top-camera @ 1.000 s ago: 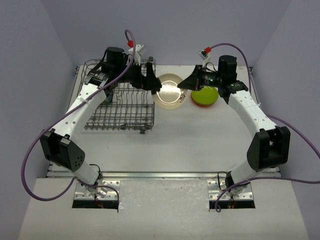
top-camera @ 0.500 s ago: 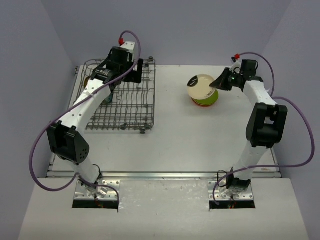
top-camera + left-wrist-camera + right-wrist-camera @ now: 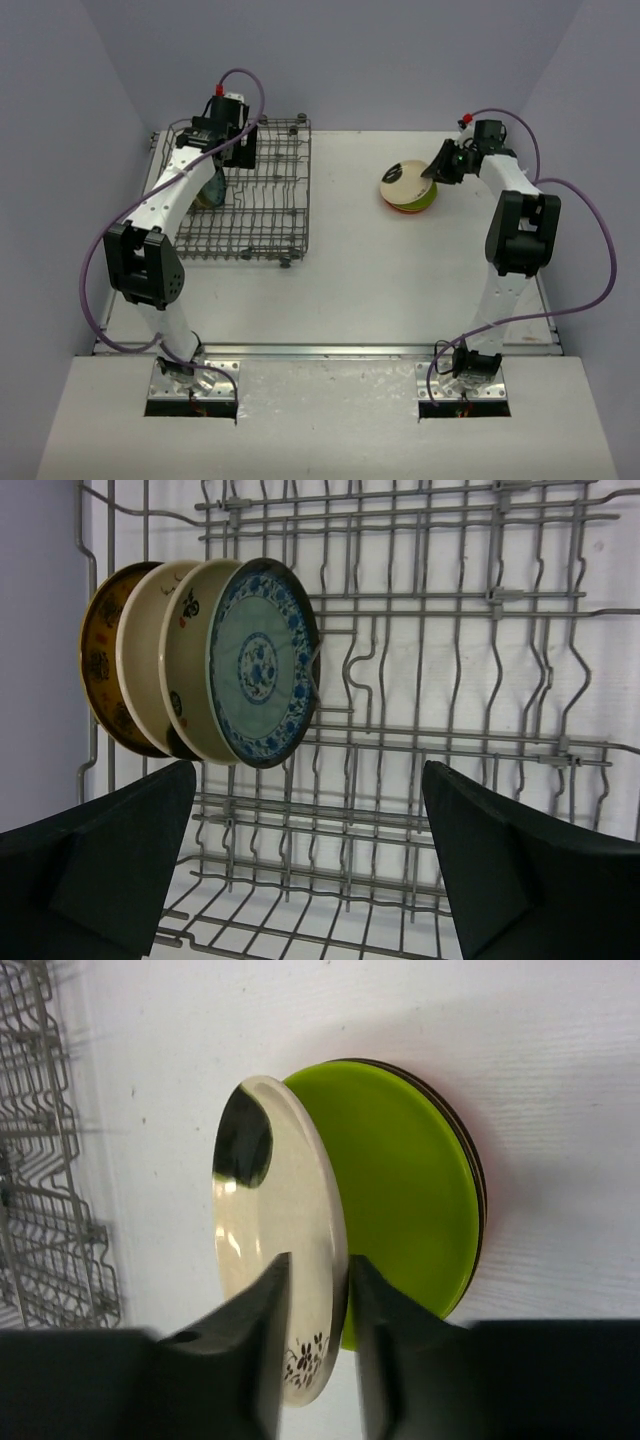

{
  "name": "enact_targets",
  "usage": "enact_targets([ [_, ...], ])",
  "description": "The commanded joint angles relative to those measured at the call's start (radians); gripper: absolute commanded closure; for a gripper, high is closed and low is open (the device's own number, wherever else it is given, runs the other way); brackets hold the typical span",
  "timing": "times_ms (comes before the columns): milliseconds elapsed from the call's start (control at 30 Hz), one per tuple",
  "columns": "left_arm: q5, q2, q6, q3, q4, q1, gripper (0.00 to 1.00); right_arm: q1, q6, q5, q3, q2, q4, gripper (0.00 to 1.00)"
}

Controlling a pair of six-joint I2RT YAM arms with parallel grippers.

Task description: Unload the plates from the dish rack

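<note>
The grey wire dish rack (image 3: 265,215) stands at the back left. Four plates stand upright in its left end (image 3: 206,190): in the left wrist view a teal-patterned plate (image 3: 262,665) is in front, then two beige ones (image 3: 190,680), then a yellow-brown one (image 3: 97,660). My left gripper (image 3: 222,158) hangs open above the rack, its fingers (image 3: 120,850) wide apart and short of the plates. My right gripper (image 3: 318,1350) is opening at the rim of a beige plate (image 3: 275,1230), tilted over a lime green plate (image 3: 405,1180) that tops a stack (image 3: 410,200).
An orange rim shows under the lime green plate (image 3: 400,209). The rack's upright tines (image 3: 420,680) fill the space right of the standing plates. The rack's right edge (image 3: 50,1160) lies left of the stack. Purple cables loop beside both arms.
My right gripper has brought the beige plate down closer onto the stack. My left gripper has swung left across the rack to above the standing plates.
</note>
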Motion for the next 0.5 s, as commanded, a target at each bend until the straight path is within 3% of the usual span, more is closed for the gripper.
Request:
enact_targets([
  [0, 0.020, 0.019, 0.086, 0.079, -0.026, 0.023, 0.08, -0.011, -0.032, 0.030, 0.049, 0.012, 0.024, 0.54],
  [200, 0.111, 0.074, 0.111, 0.187, -0.113, 0.098, 0.22, -0.016, -0.037, 0.046, 0.036, 0.013, 0.016, 0.20],
  [467, 0.189, 0.150, 0.141, 0.270, -0.164, 0.179, 0.36, -0.016, -0.031, 0.011, -0.017, -0.073, 0.013, 0.01],
])
